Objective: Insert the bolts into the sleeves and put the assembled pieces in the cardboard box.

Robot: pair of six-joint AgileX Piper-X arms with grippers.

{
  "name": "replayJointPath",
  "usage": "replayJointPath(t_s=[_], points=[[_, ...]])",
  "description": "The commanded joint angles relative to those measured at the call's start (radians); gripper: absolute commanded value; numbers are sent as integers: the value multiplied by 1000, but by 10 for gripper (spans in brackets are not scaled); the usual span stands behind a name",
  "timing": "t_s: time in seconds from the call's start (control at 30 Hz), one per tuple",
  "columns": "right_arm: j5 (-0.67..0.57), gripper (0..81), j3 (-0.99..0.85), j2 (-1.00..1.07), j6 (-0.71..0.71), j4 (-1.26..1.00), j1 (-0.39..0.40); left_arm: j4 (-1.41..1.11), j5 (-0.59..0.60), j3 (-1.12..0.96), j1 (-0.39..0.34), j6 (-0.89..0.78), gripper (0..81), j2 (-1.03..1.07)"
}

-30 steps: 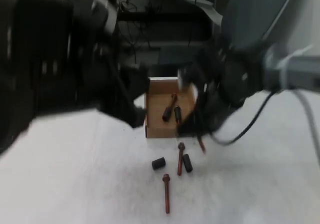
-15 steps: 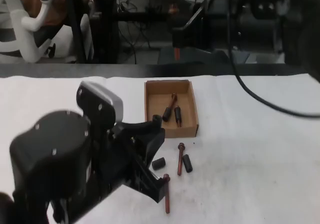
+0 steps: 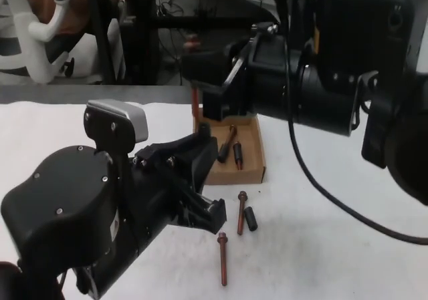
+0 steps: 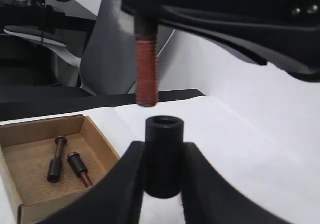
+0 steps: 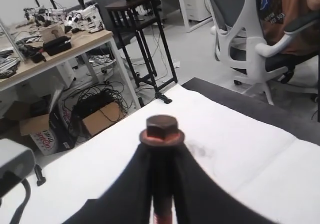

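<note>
Bench [image 3: 348, 246]: white cloth. Two loose bolts [image 3: 223, 260] and two loose sleeves [image 3: 251, 218] lie in front of the box, waiting their turn.

Cardboard box [image 3: 227, 175]: sits mid-bench with two assembled pieces [image 3: 228, 143] already lying inside, so by my reckoning the job is part done.

Right gripper [image 5: 162, 159]: up above the box's near-left corner, fingers pinched on the shank of the held bolt [image 4: 146, 69] just under its hex head. The bolt hangs straight, threaded end down.

Left gripper [image 4: 163, 159]: raised off the bench, fingers clamped either side of the held sleeve [image 4: 164, 139]. It stands upright with its open end up.

Held bolt and held sleeve: close now — the threaded tip hovers just above the sleeve's mouth, not touching. In the left wrist view the tip looks a shade off the bore's centre rather than squarely over it.

Bore: this is the whole game. It looks like the insertion step, and the small sideways correction should come before any descent. The bolt should stay vertical so the threads don't catch the rim. Lower slowly with the sleeve hand held rigid; if the tip lands on the rim, lift and re-centre rather than push. A skewed entry could tilt the sleeve in its grip or twist the bolt between the fingers.
</note>
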Motion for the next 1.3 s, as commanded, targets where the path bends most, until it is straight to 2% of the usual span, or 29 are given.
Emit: replayJointPath(t_s=[0.0, 0.07, 0.27, 0.6, 0.83, 1.07, 1.1, 1.13, 1.27], points=[[17, 6, -2, -11, 7, -35, 5, -21, -72, -1, -7, -2, 18, 0], [27, 6, -2, -11, 5, -35, 5, -21, -104, -1, -7, -2, 18, 0], [25, 6, -2, -11, -24, -35, 5, -41, -105, -1, -5, -2, 18, 0], [25, 6, 5, -11, -24, -8, 5, -62, -28, -1, -7, -2, 18, 0], [25, 6, 5, -11, -38, 35, 5, -67, -41, -1, -5, -2, 18, 0], [-46, 7, 5, -11, -36, 150, 7, -117, -73, -3, -5, -2, 18, 0], [-65, 53, 5, -11, -36, 156, 7, -123, -73, -5, -5, -2, 18, 0], [-72, 139, 5, -11, -32, 159, 7, -128, -73, -5, -5, -2, 18, 0], [-47, 700, 5, -26, 7, 161, 7, -88, -41, -5, -3, 56, 18, 0]])
